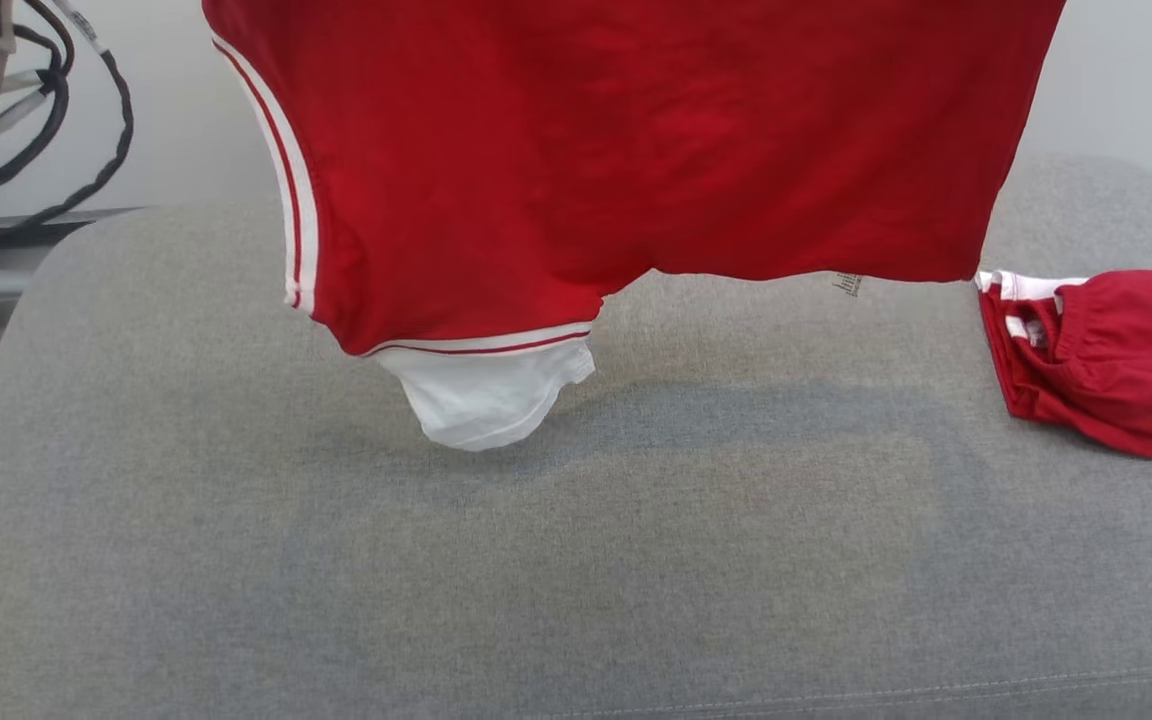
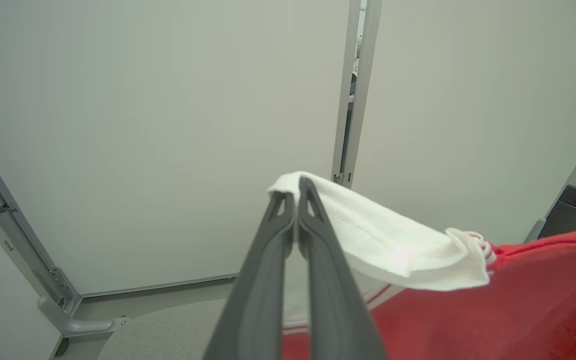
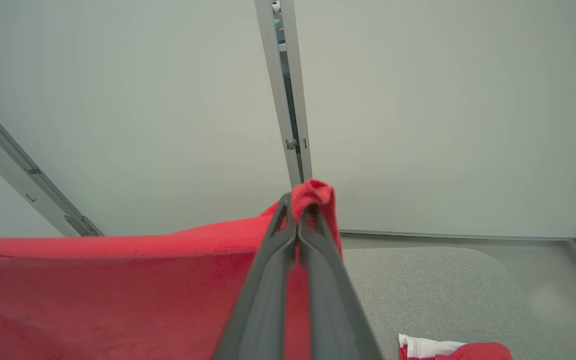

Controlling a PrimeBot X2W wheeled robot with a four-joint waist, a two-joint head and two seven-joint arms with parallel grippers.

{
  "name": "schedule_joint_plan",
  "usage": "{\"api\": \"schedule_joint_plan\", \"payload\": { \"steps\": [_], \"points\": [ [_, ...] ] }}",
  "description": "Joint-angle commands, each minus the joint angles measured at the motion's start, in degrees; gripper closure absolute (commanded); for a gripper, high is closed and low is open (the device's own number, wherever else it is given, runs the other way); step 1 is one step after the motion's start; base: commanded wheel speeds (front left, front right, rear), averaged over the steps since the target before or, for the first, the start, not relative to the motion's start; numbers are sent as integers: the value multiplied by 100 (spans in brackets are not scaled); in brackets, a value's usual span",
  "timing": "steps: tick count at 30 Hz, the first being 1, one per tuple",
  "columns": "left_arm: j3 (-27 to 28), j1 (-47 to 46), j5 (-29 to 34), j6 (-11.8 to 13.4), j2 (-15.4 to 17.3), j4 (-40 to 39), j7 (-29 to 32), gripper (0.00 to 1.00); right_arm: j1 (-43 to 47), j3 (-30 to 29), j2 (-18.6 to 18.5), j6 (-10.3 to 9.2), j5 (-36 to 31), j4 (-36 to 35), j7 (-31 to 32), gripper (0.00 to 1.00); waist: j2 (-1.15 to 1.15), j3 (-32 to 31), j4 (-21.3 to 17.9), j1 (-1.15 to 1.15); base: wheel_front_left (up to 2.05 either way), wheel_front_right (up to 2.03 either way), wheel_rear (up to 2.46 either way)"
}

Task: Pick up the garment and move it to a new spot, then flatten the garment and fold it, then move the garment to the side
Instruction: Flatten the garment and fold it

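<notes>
the garment (image 1: pixel 636 150) is cut off above; its label (image 1: pixel 847 284) looks illegible.

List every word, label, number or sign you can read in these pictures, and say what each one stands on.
Small tag at the lower hem of the hanging red garment: rows of dark print, too small and blurred to read.
Red and white bundle on the grey cushion: no print to be made out.
No word, brand, number or sign can be quoted from these pictures.
</notes>
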Motion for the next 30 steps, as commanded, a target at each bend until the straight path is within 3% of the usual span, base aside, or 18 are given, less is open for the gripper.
{"api": "schedule_joint_plan", "payload": {
  "steps": [1, 9, 11, 21, 30],
  "points": [
    [-20, -195, 93, -2, -22, 83, -87, 100, -152, -42, 18, 0, -91, 43, -99, 100, 0, 329, -30, 0, 0, 0, 0],
    [-99, -1151, 760, 84, -84, 614, -1064, 100, -1000, -188, 178, 0, -748, 301, -1013, 100, 0, 1432, -115, 0, 0, 0, 0],
    [-89, -1437, 1001, 148, -143, 885, -1687, 100, -1262, -217, 230, -1, -1089, 478, -1644, 100, 0, 1663, -149, 0, 0, 0, 0],
    [-63, -2606, 1808, 426, -372, 1418, -4095, 100, -2152, -425, 475, -1, -2039, 1034, -3611, 100, 0, 2787, -155, 0, 0, 0, 0],
    [-93, -2456, 1747, 160, -628, 2040, -4352, 100, -2105, -528, 587, -1, -2285, 1935, -4044, 100, 0, 3320, -61, 0, 0, 0, 0]
  ]
}}
